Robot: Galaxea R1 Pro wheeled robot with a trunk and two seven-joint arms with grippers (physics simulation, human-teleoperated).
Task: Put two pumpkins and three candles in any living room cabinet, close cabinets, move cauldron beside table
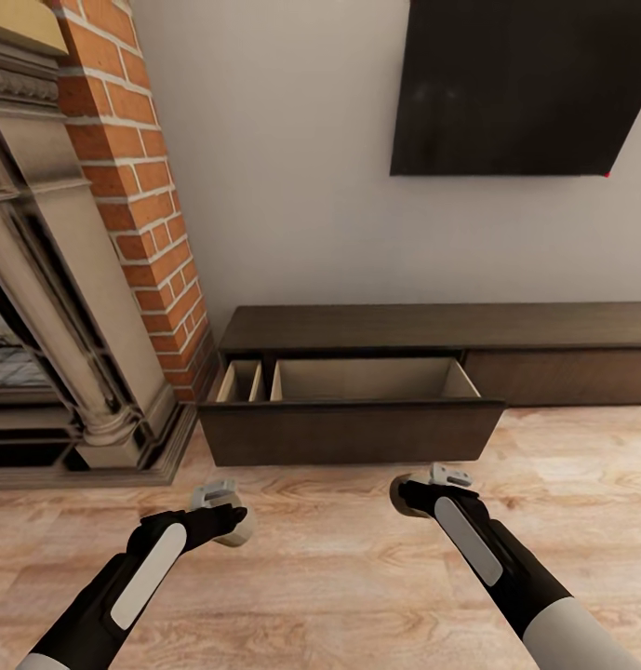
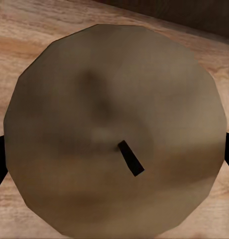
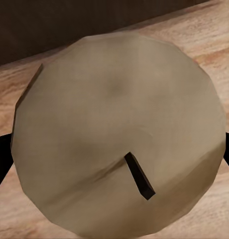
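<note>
The long dark brown cabinet stands against the wall ahead, with its left drawer pulled out and the pale wood inside bare. Just short of that drawer front, above the floor, my left gripper is shut on a beige-grey candle. In the left wrist view that candle faces me end-on with its dark wick. My right gripper is shut on a second candle, seen up close with its wick as the candle in the right wrist view. Pumpkins, cauldron and table are out of view.
A stone fireplace surround with a red brick column stands at the left, close to the drawer's left end. A dark television hangs on the wall above the cabinet. Wooden floor lies beneath both arms.
</note>
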